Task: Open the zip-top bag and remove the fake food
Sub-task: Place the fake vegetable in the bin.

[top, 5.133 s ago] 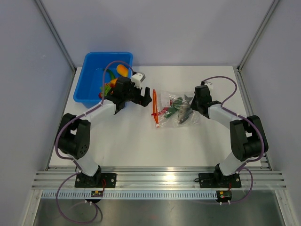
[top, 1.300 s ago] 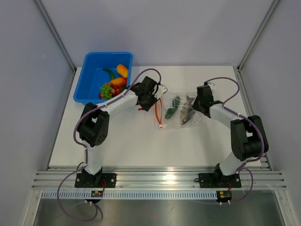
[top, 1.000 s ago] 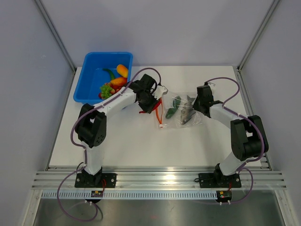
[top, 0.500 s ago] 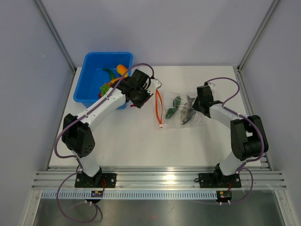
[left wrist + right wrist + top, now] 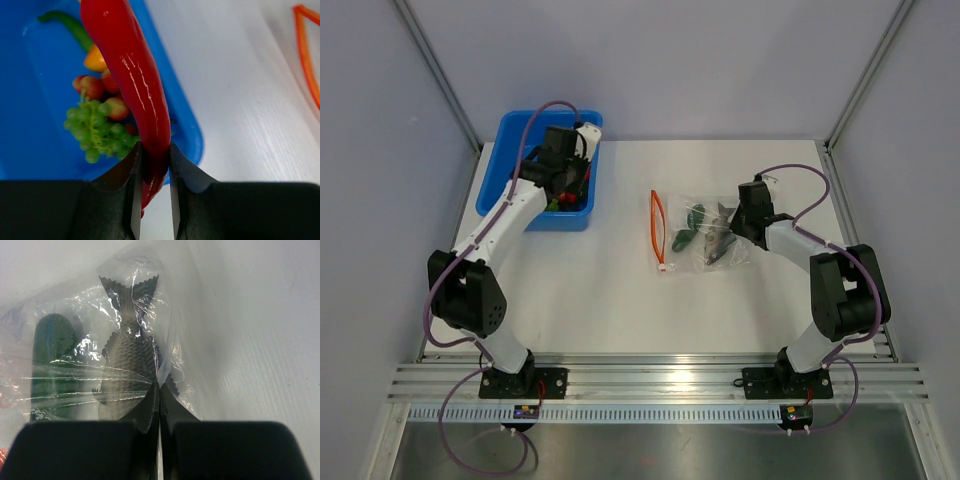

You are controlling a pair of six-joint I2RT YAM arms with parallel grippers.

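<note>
Your left gripper point(image 5: 152, 162) grips the red chilli point(image 5: 131, 75) above the blue tub point(image 5: 195, 145), right gripper point(image 5: 159, 407) pinched tight on the zip-top bag point(image 5: 192, 335): drop it in, then fetch the fish point(image 5: 131, 352)

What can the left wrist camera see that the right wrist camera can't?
Only the left wrist view: the left gripper pinching a red pepper over the blue tub, with green grapes inside. Only the right wrist view: the right gripper shut on the zip-top bag, with a grey fish and green cucumber inside it. Both: the white table.
</note>
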